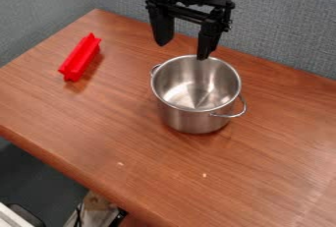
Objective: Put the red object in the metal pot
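Observation:
A bright red elongated block (81, 56) lies on the wooden table (118, 123) at the left, angled toward the far edge. The shiny metal pot (197, 95) stands upright near the middle, and nothing shows inside it. My black gripper (186, 40) hangs pointing down just above the pot's far rim, fingers spread open with nothing between them. It is well to the right of the red block.
The table's front edge runs diagonally from the left down to the lower right, with dark floor and some clutter (92, 211) below it. A grey wall (79, 0) stands behind the table.

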You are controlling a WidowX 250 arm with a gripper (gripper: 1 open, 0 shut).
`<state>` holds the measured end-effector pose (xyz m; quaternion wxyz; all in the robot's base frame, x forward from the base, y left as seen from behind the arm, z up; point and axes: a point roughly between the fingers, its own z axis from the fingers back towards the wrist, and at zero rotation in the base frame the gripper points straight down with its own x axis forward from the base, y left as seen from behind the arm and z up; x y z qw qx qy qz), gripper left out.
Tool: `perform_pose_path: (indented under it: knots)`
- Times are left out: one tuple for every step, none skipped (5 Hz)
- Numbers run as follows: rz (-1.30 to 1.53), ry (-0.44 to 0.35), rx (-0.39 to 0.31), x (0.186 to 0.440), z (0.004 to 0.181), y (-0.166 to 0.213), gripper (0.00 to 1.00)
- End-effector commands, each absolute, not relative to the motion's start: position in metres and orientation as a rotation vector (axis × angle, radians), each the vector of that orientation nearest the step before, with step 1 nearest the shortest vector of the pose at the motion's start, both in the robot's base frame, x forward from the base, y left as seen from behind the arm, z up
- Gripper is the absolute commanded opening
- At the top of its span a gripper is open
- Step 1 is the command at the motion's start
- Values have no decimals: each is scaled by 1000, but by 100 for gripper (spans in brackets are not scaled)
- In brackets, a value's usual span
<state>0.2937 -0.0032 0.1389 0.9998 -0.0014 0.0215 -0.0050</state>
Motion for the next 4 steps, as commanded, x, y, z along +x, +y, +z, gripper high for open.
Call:
perform_pose_path:
  knots:
    - [-58,65,0,291,118,7,100]
    - [-32,49,-10,299,110,46,100]
    - [70,55,-24,312,113,87,100]
    - [145,57,-33,328,115,121,100]
